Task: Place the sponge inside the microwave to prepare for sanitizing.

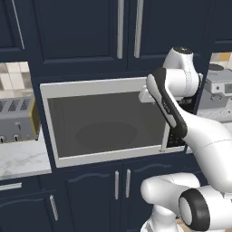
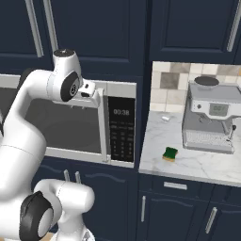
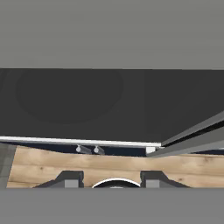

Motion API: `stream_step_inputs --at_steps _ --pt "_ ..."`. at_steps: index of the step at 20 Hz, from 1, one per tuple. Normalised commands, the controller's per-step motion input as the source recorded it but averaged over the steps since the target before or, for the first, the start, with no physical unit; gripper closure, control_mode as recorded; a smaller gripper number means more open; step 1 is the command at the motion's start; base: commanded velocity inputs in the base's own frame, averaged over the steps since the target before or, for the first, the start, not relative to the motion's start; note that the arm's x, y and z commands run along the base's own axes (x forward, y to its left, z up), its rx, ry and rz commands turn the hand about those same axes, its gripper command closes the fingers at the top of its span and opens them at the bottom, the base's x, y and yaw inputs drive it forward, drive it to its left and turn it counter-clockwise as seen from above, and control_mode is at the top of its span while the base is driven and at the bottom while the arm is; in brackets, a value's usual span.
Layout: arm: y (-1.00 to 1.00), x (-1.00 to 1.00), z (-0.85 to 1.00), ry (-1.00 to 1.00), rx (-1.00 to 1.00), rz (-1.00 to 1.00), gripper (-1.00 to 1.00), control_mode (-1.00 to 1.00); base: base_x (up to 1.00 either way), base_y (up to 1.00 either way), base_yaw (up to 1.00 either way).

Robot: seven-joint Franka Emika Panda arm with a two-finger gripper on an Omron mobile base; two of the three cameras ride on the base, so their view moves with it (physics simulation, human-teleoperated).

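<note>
I have the gripper (image 3: 112, 180) up at the microwave (image 1: 102, 123), beside the door handle (image 2: 102, 126) at the door's right edge, because the door has to swing open before anything can go inside. Through the hand camera I look down the dark glass toward the wooden floor below, with the two finger tips at the bottom and the jaws standing apart; there is nothing between them, and the handle is off to the right. The sponge (image 2: 170, 153) sits untouched on the marble counter (image 2: 188, 164) right of the microwave, just in front of the espresso machine (image 2: 210, 120). The door looks closed or barely cracked.
</note>
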Motion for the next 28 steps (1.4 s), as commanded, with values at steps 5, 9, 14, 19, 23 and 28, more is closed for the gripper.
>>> stream_step_inputs --at_steps 5,9,14,19,23,28 --pt "0.00 0.00 0.00 0.00 0.00 0.00 -1.00 1.00 0.00 0.00 0.00" --pt "0.00 0.00 0.00 0.00 0.00 0.00 -1.00 1.00 0.00 0.00 0.00" --pt "0.00 0.00 0.00 0.00 0.00 0.00 -1.00 1.00 0.00 0.00 0.00" --pt "0.00 0.00 0.00 0.00 0.00 0.00 -1.00 1.00 0.00 0.00 0.00" --pt "0.00 0.00 0.00 0.00 0.00 0.00 -1.00 1.00 -0.18 -0.03 0.00" --pt "0.00 0.00 0.00 0.00 0.00 0.00 -1.00 1.00 -0.52 -0.11 0.00"
